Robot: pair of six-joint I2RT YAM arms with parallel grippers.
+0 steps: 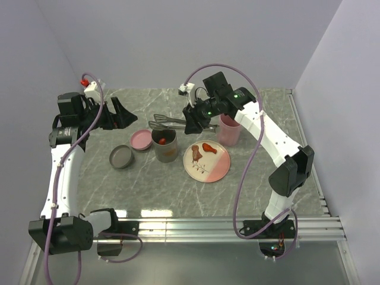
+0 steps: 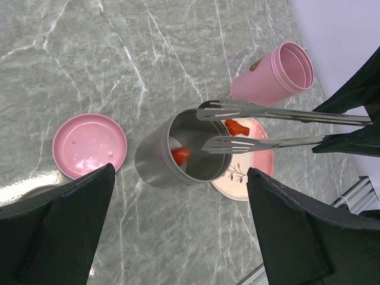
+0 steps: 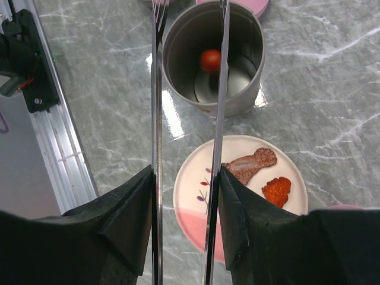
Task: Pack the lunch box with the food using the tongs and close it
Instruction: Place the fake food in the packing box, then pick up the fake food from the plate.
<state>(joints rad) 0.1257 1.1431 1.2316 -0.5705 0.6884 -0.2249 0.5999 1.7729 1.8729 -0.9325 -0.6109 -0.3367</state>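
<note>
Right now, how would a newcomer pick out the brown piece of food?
Find the cream-and-pink plate right of the grey canister, mid-table. Two pieces lie on it. The brown piece is the long, drumstick-shaped one nearer the canister; the red piece beside it is smaller and rounder.

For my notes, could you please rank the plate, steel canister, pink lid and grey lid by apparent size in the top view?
1. plate
2. steel canister
3. pink lid and grey lid: about alike, so not ranked.
</note>
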